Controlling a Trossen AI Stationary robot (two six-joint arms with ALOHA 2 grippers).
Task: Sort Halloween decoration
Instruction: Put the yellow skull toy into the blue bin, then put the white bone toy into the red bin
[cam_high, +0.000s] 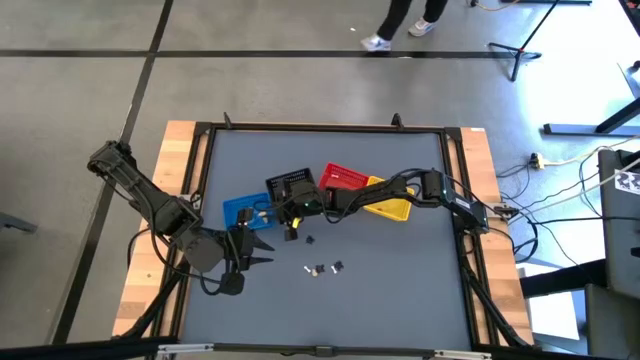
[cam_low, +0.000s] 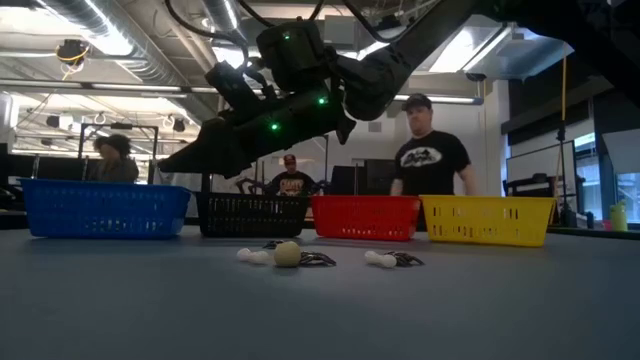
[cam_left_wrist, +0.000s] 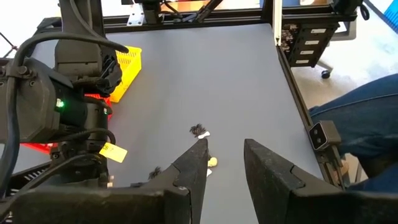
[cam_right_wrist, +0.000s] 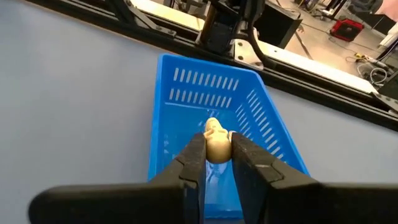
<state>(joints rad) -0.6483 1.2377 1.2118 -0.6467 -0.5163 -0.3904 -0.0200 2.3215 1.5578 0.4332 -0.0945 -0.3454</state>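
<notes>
Grey covers the whole big table (cam_high: 400, 300). Four little baskets stand in a row on it: a blue basket (cam_high: 245, 208) at the left, then a black basket (cam_high: 291, 185), a red basket (cam_high: 344, 177) and a yellow basket (cam_high: 390, 206) at the right.

A long dark right arm reaches from the right side across the row to the blue basket. Its right gripper (cam_right_wrist: 217, 157) hangs over the blue basket and pinches a small yellowish trinket (cam_right_wrist: 216, 142) between its two fingers. I think this is the drop-off step. Next the fingers need to open so the trinket falls into the basket and not over its wall.

High at the near left of the table waits the left arm. Its left gripper (cam_left_wrist: 222, 160) points out over the table with its fingers a bit apart and nothing between them.

More tiny trinkets lie on the bare table near the middle, nearer than the baskets: a few dark ones (cam_high: 337, 267), two white ones (cam_low: 380, 260) and a round cream one (cam_low: 287, 254). They are not sorted yet, so a lot of the job is left.
</notes>
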